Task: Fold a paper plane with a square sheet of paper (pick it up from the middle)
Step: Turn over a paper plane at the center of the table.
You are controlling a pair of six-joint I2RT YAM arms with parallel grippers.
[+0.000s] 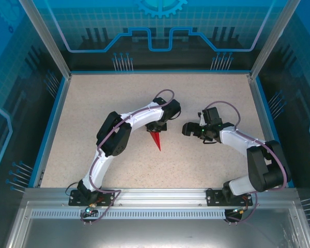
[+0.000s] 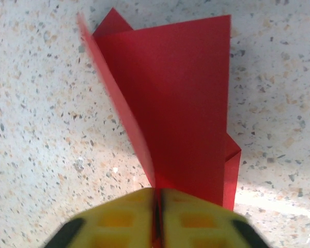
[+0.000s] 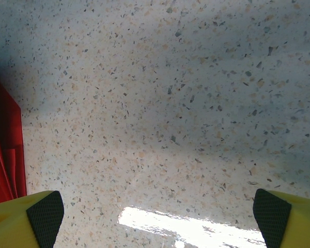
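left wrist view, closest in: the left gripper (image 2: 157, 206) has its yellow fingers pressed together on the red paper (image 2: 181, 103), pinching it along a fold line, with one flap standing up on edge to the left and a broader flap spreading to the right. right wrist view: the right gripper (image 3: 157, 217) is spread wide with nothing between its pads, bare speckled table (image 3: 196, 103) beneath it, and a strip of the red paper (image 3: 5, 150) at the left edge of that view.

from above, the paper (image 1: 156, 140) is a narrow pointed shape in the middle of the table (image 1: 212, 165). its tip aims toward the arm bases and its wider end sits under the left gripper (image 1: 157, 126). the right gripper (image 1: 188, 129) sits just beside it, apart from the paper.

by my reading, most of the folding is done: the sheet is no longer square but a slim dart with a sharp nose and a centre crease. what seems left is setting the wings evenly, or letting go. whether the wings match cannot be told from here.
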